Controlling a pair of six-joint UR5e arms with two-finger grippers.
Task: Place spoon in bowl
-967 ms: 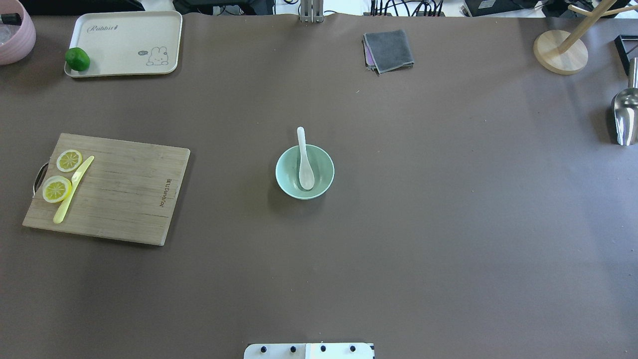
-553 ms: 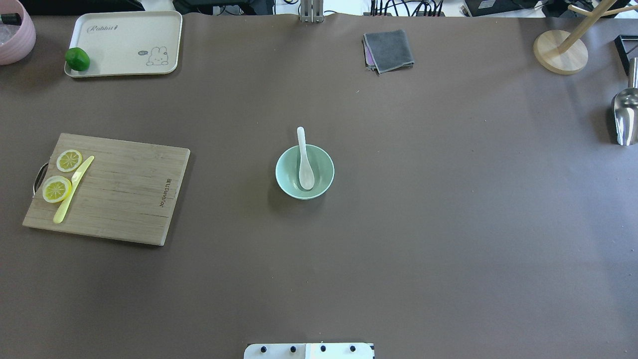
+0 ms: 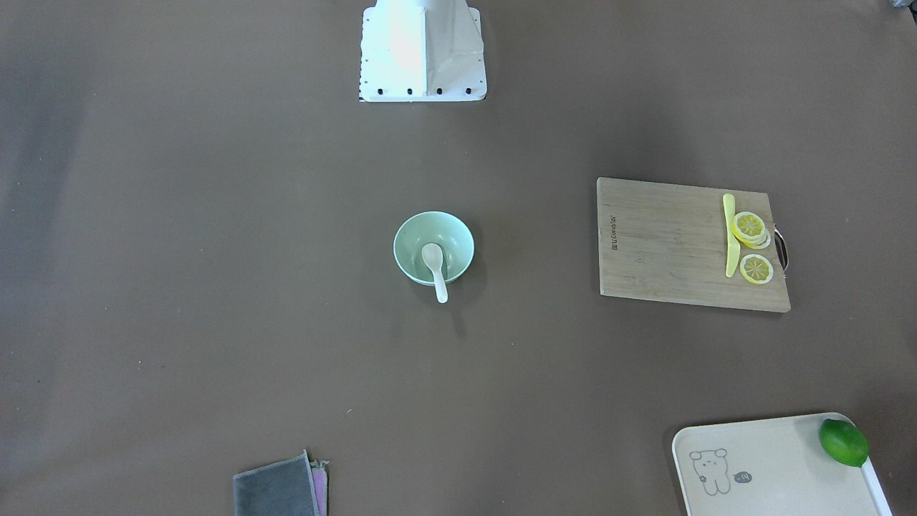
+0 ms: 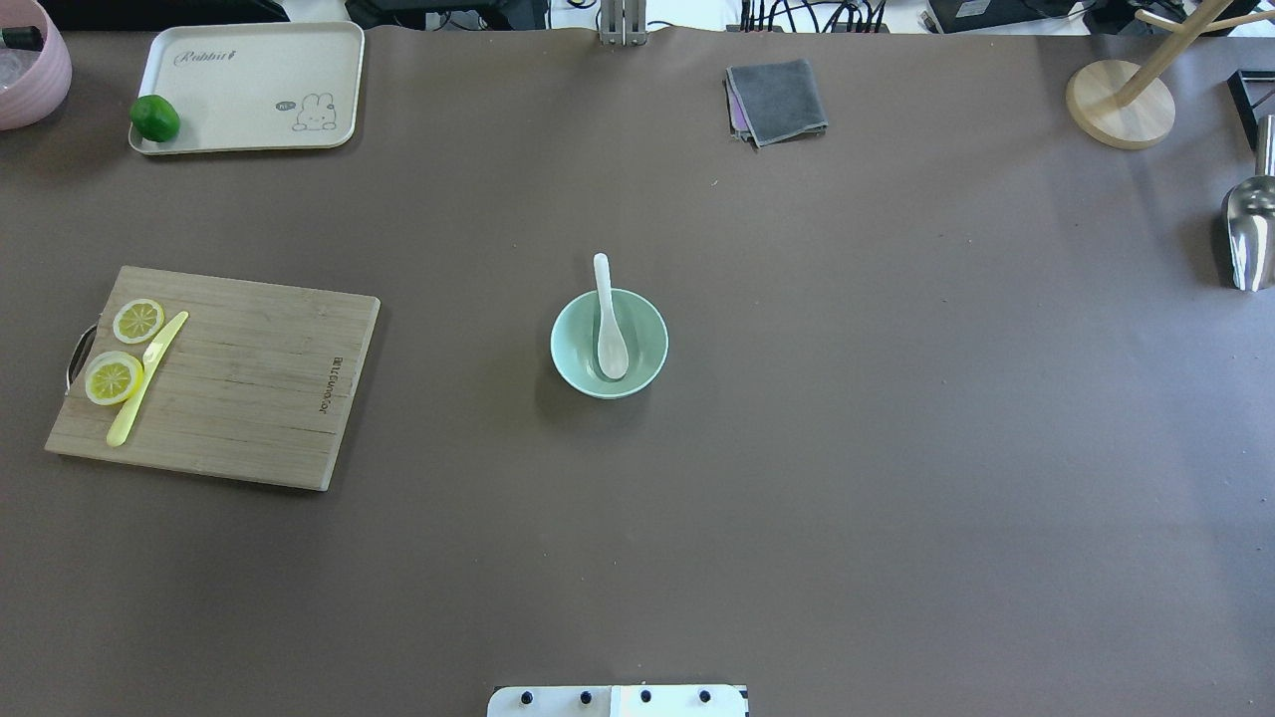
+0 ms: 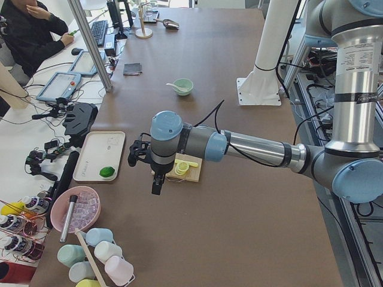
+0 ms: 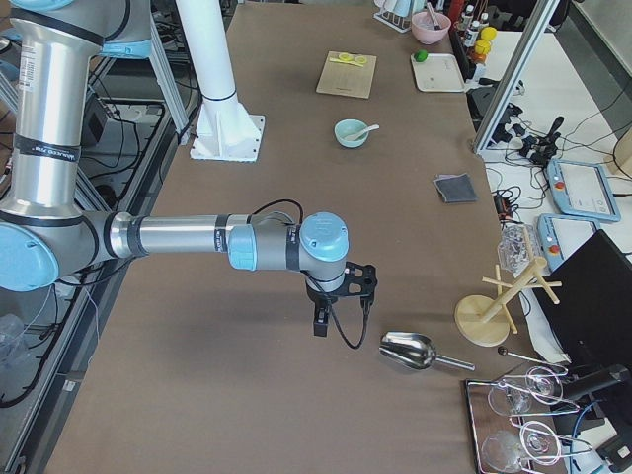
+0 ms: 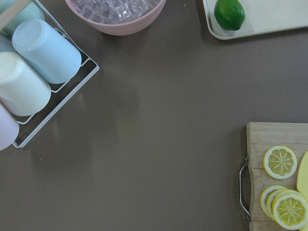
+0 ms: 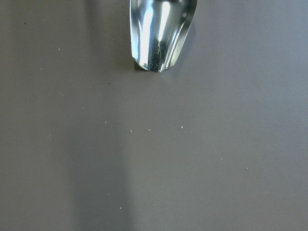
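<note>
The white spoon (image 4: pixel 608 329) lies in the mint-green bowl (image 4: pixel 645 344) at the table's middle, scoop inside and handle resting over the far rim. Both also show in the front-facing view: the spoon (image 3: pixel 434 266) and the bowl (image 3: pixel 414 236). Neither gripper touches them. My left gripper (image 5: pixel 156 182) hangs over the table's left end, near the cutting board. My right gripper (image 6: pixel 320 324) hangs over the right end, near the metal scoop. Both grippers show in side views only, so I cannot tell whether they are open or shut.
A wooden cutting board (image 4: pixel 249 388) with lemon slices and a yellow knife (image 4: pixel 146 378) lies at the left. A tray (image 4: pixel 259 80) with a lime (image 4: pixel 154 118), a grey cloth (image 4: pixel 777 100), a wooden stand (image 4: pixel 1121 105) and a metal scoop (image 4: pixel 1250 234) sit along the far and right edges.
</note>
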